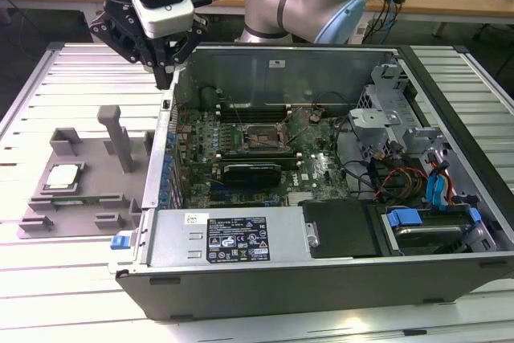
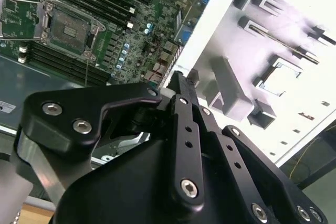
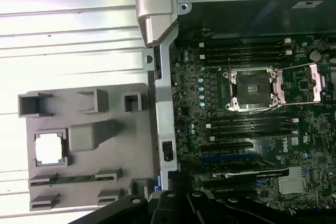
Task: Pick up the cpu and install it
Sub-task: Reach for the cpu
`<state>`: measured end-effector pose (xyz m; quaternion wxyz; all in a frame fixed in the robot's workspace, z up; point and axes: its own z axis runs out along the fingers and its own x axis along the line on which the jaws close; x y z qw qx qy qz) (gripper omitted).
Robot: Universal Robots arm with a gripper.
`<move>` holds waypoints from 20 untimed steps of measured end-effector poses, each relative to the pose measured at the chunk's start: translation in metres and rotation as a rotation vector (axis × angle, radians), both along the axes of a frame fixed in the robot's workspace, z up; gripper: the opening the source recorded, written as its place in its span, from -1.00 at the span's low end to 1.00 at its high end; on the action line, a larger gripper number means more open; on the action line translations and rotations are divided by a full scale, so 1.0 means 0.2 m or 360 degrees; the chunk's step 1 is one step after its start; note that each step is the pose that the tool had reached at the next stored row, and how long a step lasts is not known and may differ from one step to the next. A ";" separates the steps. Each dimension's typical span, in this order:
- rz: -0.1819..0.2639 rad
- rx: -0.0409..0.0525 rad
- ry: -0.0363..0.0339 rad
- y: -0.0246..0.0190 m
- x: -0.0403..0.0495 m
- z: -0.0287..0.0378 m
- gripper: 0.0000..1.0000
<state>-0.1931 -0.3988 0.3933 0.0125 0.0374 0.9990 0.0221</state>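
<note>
Exterior view: gripper (image 1: 165,78) hangs over the side wall of the computer case (image 1: 321,52), fingertips just above the wall's edge. Fingers look pinched together, narrow, nothing held. cpu (image 1: 63,176) sits flat in a recess of the grey tray (image 1: 88,208), below the gripper and off to the exterior view's left, well apart from it. Tall post (image 1: 120,142) on the tray stands between cpu and gripper. Socket (image 1: 261,138) on the motherboard is on the gripper's other side, inside the case, lid frame up

Second wrist view: gripper (image 2: 181,80) linkages converge to one tip, no gap visible, nothing clamped. Tip lines up with the case wall. Socket (image 2: 68,24) lies to one side of the tip, tray (image 2: 231,35) with its post (image 2: 231,90) to the other; tray is washed out by glare

First wrist view: gripper (image 3: 176,203) links at the frame edge, right over the case wall (image 3: 160,77). cpu (image 3: 51,148) silvery-white in its tray (image 3: 121,145) pocket on one side of the wall, well clear of the gripper; socket (image 3: 252,90) bare on the other side
</note>
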 end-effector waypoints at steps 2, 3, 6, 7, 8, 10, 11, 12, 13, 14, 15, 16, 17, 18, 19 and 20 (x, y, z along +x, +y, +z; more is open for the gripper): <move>0.0000 0.0000 0.0000 0.000 -0.015 0.000 -0.79; 0.0000 0.0000 0.0000 0.000 -0.026 0.000 -0.79; 0.0000 0.0000 0.0000 0.000 -0.063 0.000 -0.79; 0.0000 0.0000 0.0000 0.000 -0.079 0.000 -0.79; 0.0000 0.0000 0.0000 0.000 -0.086 0.000 -0.79; 0.0000 0.0000 0.0000 0.000 -0.104 0.000 -0.79; 0.0000 0.0000 0.0000 0.000 -0.111 -0.001 -0.79; 0.0000 0.0000 0.0000 0.000 -0.124 -0.001 -0.79; 0.0000 0.0000 0.0000 0.000 -0.135 -0.001 -0.79; 0.0000 0.0000 0.0000 0.000 -0.148 -0.001 -0.79; 0.0000 0.0000 0.0000 0.000 -0.161 -0.001 -0.79; 0.0000 0.0000 0.0000 0.000 -0.172 -0.001 -0.79; 0.0000 0.0000 0.0000 0.000 -0.179 -0.002 -0.79; 0.0000 0.0000 0.0000 0.000 -0.189 -0.002 -0.79; 0.0000 0.0000 0.0000 0.000 -0.200 -0.002 -0.79; 0.0000 0.0000 0.0000 0.000 -0.215 -0.002 -0.79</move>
